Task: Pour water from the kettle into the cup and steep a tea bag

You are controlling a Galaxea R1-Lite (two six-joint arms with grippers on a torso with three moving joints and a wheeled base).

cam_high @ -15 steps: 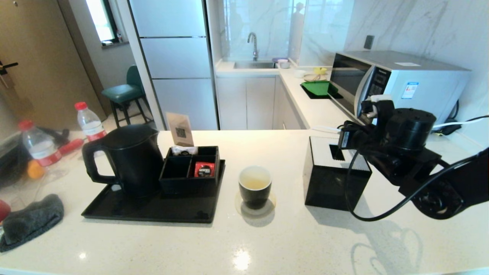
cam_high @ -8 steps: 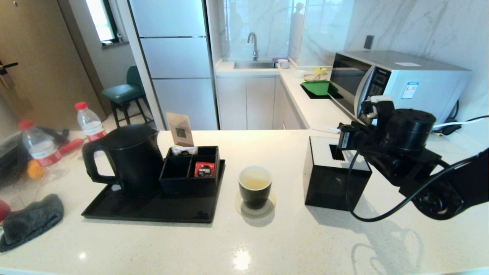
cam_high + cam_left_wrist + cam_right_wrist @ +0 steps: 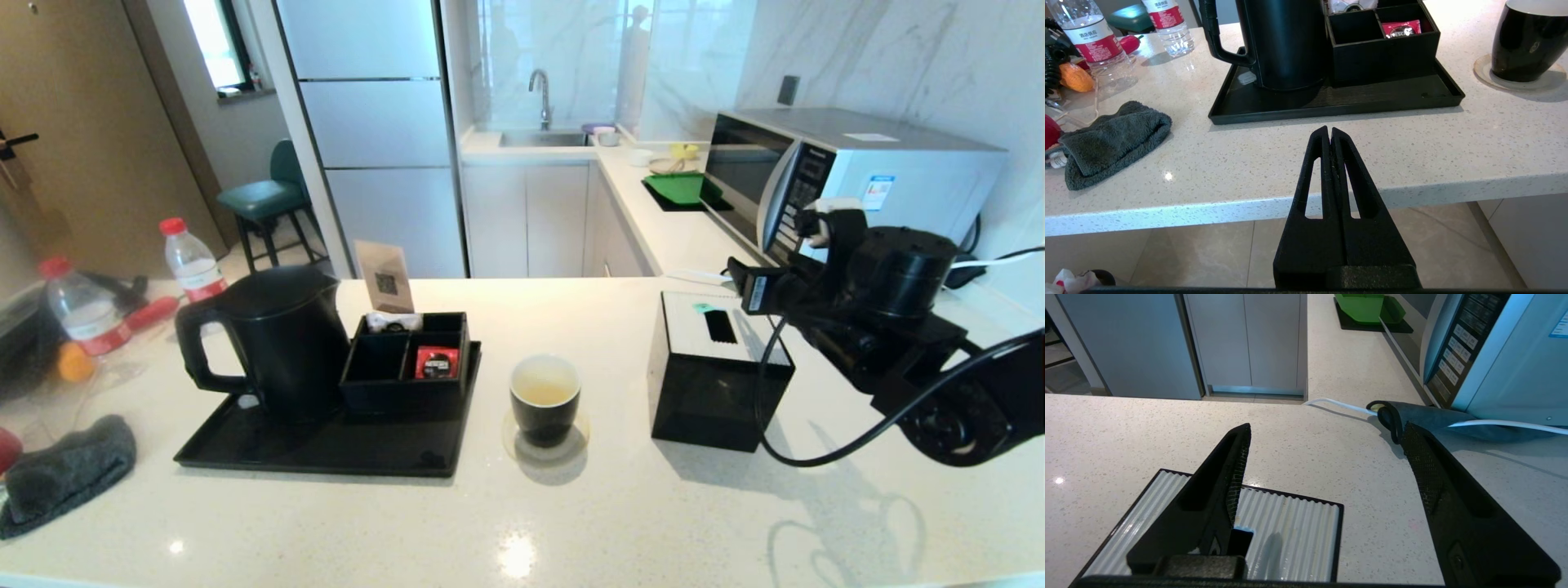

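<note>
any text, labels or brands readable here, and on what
"NESCAFE", partly legible, white on the red sachet in the black organizer.
Bottle labels: dark Chinese characters on a white band above the red, partly legible.
Card behind the organizer: a QR code, no readable words.
Microwave: blue sticker and keypad markings, too blurred to read.
Kettle, cup and black box: no text seen.

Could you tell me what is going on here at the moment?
Nothing is held right now. The right gripper hangs open above the black box, right of the cup. The cup sits on a coaster with pale liquid inside; no tea bag shows. The kettle stands on its tray. The left gripper is shut, parked at the counter's near edge.
</note>
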